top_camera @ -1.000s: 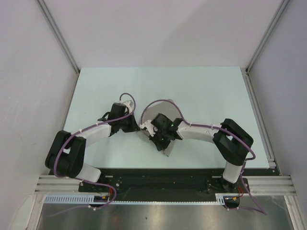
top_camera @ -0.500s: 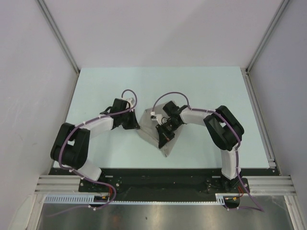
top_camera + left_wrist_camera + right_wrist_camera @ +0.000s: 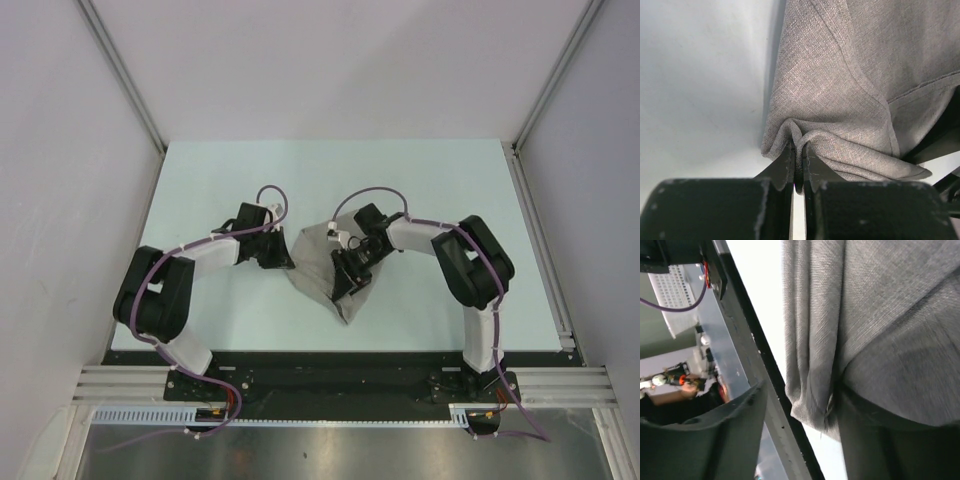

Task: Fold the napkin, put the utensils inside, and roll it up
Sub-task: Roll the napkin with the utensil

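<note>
The grey-beige napkin [image 3: 312, 262] lies bunched in a rough triangle at the table's middle, its point toward the near edge. My left gripper [image 3: 283, 262] is shut on a pinched fold of the napkin's [image 3: 850, 90] left edge, the jaws [image 3: 798, 150] pressed together on the cloth. My right gripper [image 3: 346, 280] is over the napkin's right half and stands open. In the right wrist view the napkin [image 3: 880, 315] lies beneath and between the open fingers. The utensils are out of view.
The pale table [image 3: 440, 190] is bordered by a black strip and a metal rail [image 3: 340, 385] at the near edge, where both arm bases sit. White walls with metal posts close in the left, right and back sides.
My right gripper has gone from shut to open and has moved back and right over the napkin. The cloth still lies bunched in a rough triangle. The left arm has shifted slightly, still gripping.
</note>
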Controlling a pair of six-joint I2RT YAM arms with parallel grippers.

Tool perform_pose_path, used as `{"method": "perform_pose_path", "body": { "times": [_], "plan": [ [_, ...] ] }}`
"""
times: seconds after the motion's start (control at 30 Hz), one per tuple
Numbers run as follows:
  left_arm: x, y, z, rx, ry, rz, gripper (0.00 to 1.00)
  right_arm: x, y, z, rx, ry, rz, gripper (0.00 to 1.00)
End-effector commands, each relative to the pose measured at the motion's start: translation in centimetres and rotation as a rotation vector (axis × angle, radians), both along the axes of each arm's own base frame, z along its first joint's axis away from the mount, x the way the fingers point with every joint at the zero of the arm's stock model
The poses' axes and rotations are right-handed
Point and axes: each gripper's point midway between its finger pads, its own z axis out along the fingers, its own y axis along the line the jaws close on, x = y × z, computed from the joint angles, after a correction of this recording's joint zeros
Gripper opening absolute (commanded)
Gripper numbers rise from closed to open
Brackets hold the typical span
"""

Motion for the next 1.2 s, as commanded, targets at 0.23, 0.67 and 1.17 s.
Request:
{"method": "perform_pose_path", "body": {
  "times": [0.23, 0.67, 1.17],
  "plan": [
    [1.2, -0.2, 0.2, -0.004, -0.02, -0.013, 0.0, 7.0, 1.4, 8.4, -0.146, -0.656, -0.185, 0.76],
    [1.2, -0.2, 0.2, -0.007, -0.018, -0.013, 0.0, 8.4, 7.0, 4.7, -0.23, -1.08, -0.125, 0.84],
    [1.5, -0.1, 0.6, -0.015, -0.03, -0.007, 0.0, 6.4, 7.7, -0.3, -0.222, -0.94, -0.019, 0.71]
  ]
}}
